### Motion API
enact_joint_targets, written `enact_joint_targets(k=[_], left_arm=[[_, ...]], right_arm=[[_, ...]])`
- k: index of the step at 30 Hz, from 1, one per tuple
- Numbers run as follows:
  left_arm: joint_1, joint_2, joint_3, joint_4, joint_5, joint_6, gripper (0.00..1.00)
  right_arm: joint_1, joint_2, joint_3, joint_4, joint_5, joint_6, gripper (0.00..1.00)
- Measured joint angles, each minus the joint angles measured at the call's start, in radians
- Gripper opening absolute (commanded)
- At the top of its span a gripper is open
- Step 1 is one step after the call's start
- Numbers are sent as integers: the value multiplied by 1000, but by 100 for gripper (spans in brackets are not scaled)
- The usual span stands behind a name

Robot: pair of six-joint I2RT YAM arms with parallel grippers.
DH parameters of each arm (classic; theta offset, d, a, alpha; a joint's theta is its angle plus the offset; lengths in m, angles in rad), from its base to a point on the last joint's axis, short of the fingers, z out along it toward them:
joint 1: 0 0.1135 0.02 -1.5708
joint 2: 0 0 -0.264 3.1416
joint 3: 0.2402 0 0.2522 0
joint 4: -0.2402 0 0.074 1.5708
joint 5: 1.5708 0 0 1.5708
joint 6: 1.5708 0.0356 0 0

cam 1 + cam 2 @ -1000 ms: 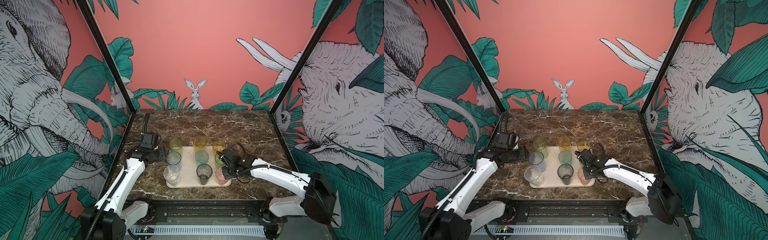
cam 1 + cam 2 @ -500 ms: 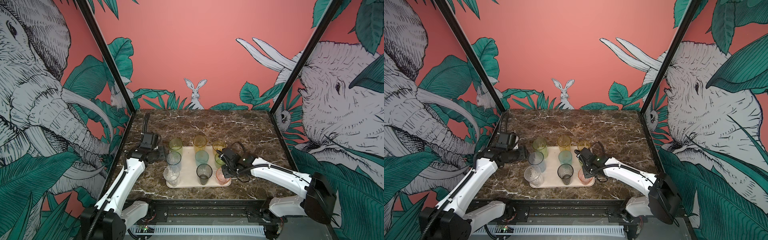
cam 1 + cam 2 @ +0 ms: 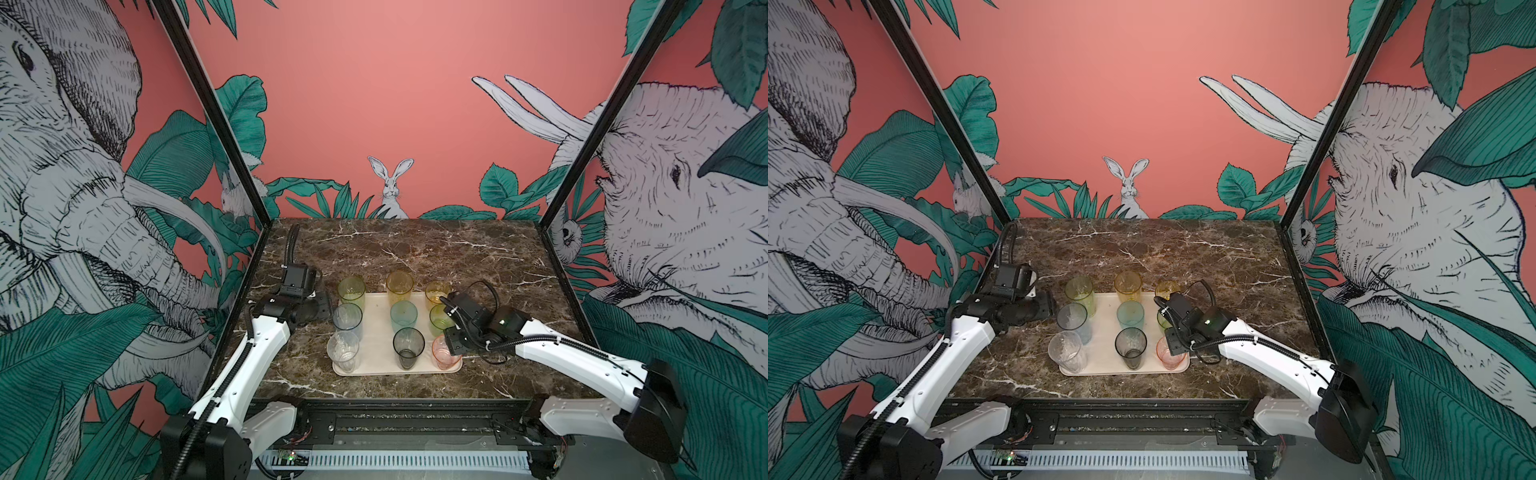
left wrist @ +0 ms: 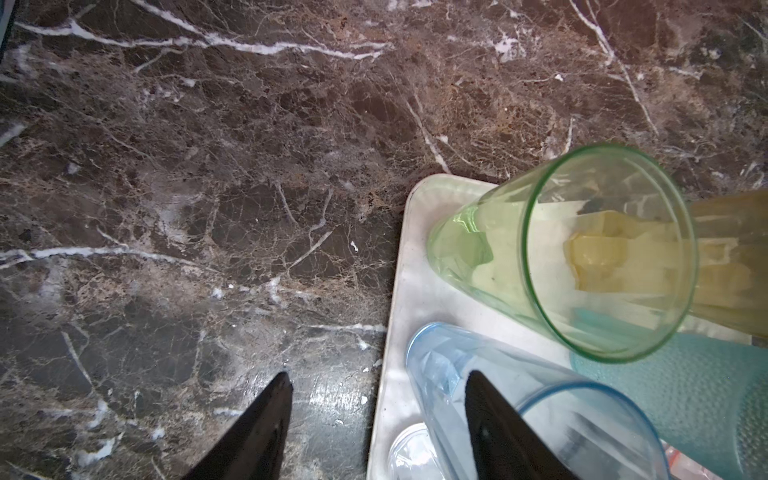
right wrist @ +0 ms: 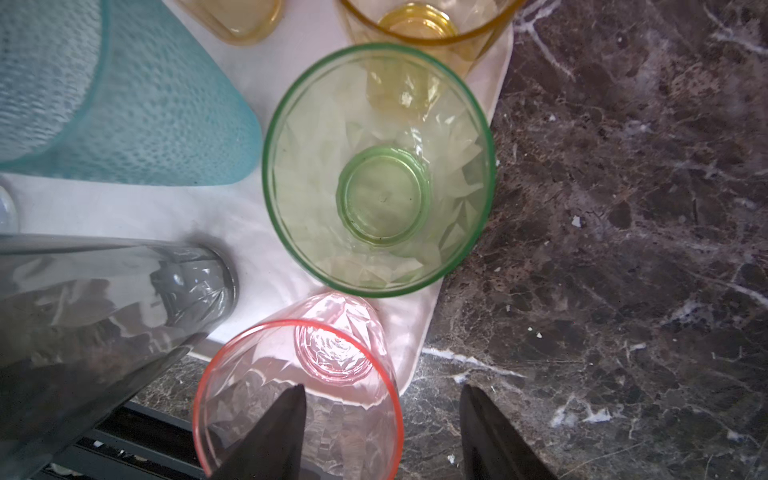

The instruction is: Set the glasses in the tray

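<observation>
In a top view the right arm covers part of the short green tumbler and the pink tumbler. Right wrist view: grey tumbler blurred, cut off at the edge. Left wrist view: clear tumbler mostly cropped.

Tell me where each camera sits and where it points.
Both top views: high behind the robot, facing down at the tray of glasses; left arm, right arm show.
Left wrist: on that arm, facing down at the tall yellow-green glass; open left gripper shows.
Right wrist: on that arm, facing down at the pink glass; open right gripper shows.
Shared by wrist views: the frosted teal glass.
</observation>
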State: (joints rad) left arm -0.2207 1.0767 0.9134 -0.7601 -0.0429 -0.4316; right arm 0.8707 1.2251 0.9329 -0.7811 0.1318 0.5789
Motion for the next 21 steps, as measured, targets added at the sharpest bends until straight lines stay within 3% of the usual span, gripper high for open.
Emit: enact_joint_targets(k=[13,21], left_arm=[[0,-21,29,-22,-37,14,68],[0,-21,95,-34,-95,45,68]], right_arm=[[0,-178,75,-39,147,-92,69],[-43,-154,148,-12,249,-169,78]])
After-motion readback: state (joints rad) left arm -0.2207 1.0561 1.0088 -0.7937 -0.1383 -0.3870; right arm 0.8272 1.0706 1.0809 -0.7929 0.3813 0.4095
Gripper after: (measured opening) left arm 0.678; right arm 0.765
